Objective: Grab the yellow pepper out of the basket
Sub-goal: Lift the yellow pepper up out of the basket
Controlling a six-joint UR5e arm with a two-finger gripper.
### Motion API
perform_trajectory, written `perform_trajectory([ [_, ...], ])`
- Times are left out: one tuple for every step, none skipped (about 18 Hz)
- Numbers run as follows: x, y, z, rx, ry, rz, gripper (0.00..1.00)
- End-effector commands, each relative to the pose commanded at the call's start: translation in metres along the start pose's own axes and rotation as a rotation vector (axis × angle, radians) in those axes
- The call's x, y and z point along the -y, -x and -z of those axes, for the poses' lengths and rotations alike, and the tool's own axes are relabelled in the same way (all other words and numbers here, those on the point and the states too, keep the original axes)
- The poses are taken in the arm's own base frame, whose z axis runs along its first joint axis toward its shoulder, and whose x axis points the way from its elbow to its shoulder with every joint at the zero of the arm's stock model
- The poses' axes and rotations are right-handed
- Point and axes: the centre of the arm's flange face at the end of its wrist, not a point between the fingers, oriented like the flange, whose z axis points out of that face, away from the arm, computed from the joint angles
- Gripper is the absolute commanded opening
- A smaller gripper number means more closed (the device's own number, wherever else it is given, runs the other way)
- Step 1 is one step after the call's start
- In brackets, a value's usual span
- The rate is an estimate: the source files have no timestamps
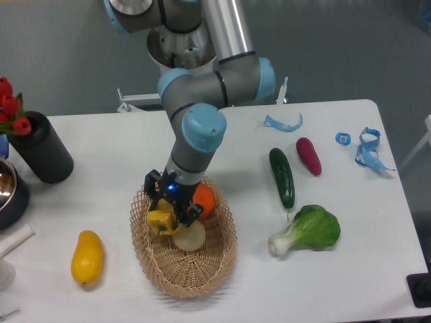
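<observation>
The yellow pepper [161, 221] is held between the black fingers of my gripper [166, 217], which is shut on it inside the wicker basket [195, 269]. The pepper is at the basket's left side, near its rim, and partly hidden by the fingers. I cannot tell whether it still touches the basket's contents. An orange fruit [203, 200] and a pale round item [190, 237] lie right beside it in the basket.
A smooth yellow oval fruit [87, 256] lies left of the basket. A cucumber [282, 176], a purple vegetable [309, 155] and a leafy green [308, 231] lie to the right. A black vase with red flowers [42, 157] and a dark bowl [8, 192] stand at left.
</observation>
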Motion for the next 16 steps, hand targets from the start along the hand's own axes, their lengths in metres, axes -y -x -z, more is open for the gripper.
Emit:
perform_trajectory([
  [0.003, 0.003, 0.010, 0.017, -0.011, 0.009, 0.40],
  [0.006, 0.009, 0.023, 0.042, -0.025, 0.028, 0.40],
  [0.011, 0.015, 0.038, 0.067, -0.041, 0.047, 0.40],
  [0.014, 0.022, 0.051, 0.092, -0.056, 0.063, 0.40],
  [0.018, 0.032, 0.073, 0.131, -0.078, 0.079, 0.40],
  [0.017, 0.042, 0.089, 0.159, -0.093, 0.093, 0.40],
  [0.016, 0.051, 0.102, 0.182, -0.106, 0.102, 0.40],
  [0.017, 0.058, 0.115, 0.206, -0.119, 0.104, 0.40],
  [0.015, 0.068, 0.129, 0.231, -0.130, 0.115, 0.40],
  [0.013, 0.076, 0.142, 0.253, -0.144, 0.130, 0.40],
  [0.013, 0.082, 0.153, 0.272, -0.154, 0.142, 0.40],
  [0.013, 0.088, 0.164, 0.289, -0.166, 0.156, 0.40],
  [0.012, 0.093, 0.170, 0.300, -0.171, 0.163, 0.40],
  [0.007, 0.099, 0.176, 0.313, -0.174, 0.173, 0.40],
  [0.004, 0.104, 0.184, 0.325, -0.181, 0.181, 0.40],
  [0.004, 0.106, 0.189, 0.326, -0.196, 0.187, 0.40],
])
